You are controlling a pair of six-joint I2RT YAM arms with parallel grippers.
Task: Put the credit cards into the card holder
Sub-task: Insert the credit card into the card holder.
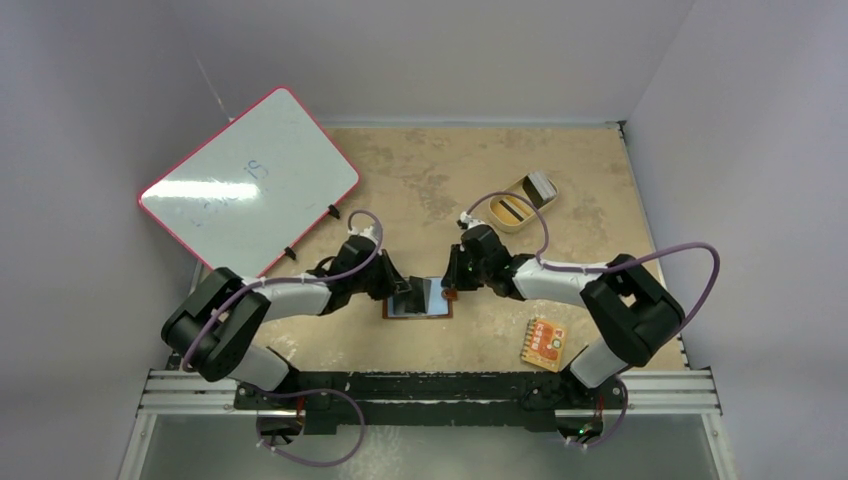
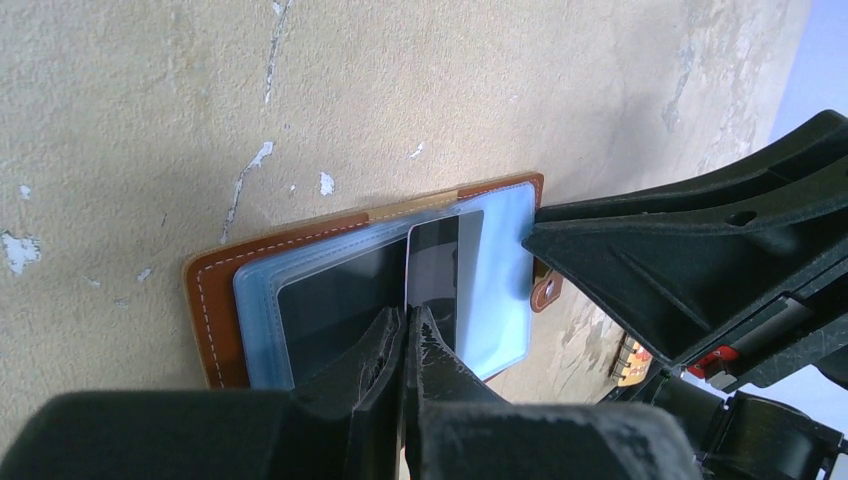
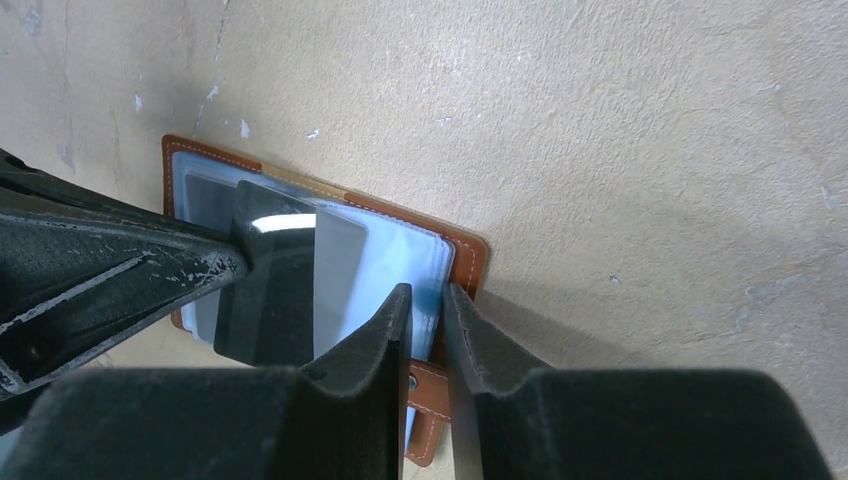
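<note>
Tan tabletop point(image 1: 420, 170) — left claw point(image 2: 408, 315) clamps credit card point(image 2: 435, 265) above card holder point(image 2: 215, 300) — right claw point(image 3: 425, 295) pinches it.

We list: card holder point(image 2: 215, 300), brown leather, smooth, pale-stitched; its pockets point(image 2: 500, 290), clear bluish plastic, glossy; credit card point(image 2: 435, 265), black, shiny plastic; counter point(image 2: 150, 120), tan, rough, chipped, matt; left gripper point(image 2: 407, 318), black plastic, matt, scuffed.

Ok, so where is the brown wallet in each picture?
Top view: wallet in the middle, between the arms.
Left wrist: wallet in the middle, lying open just above the left gripper.
Right wrist: wallet left of middle, lying open.
Shared landmark: the black card pinched by the left gripper, over the wallet's blue pockets; it is tiny in the top view.
</note>
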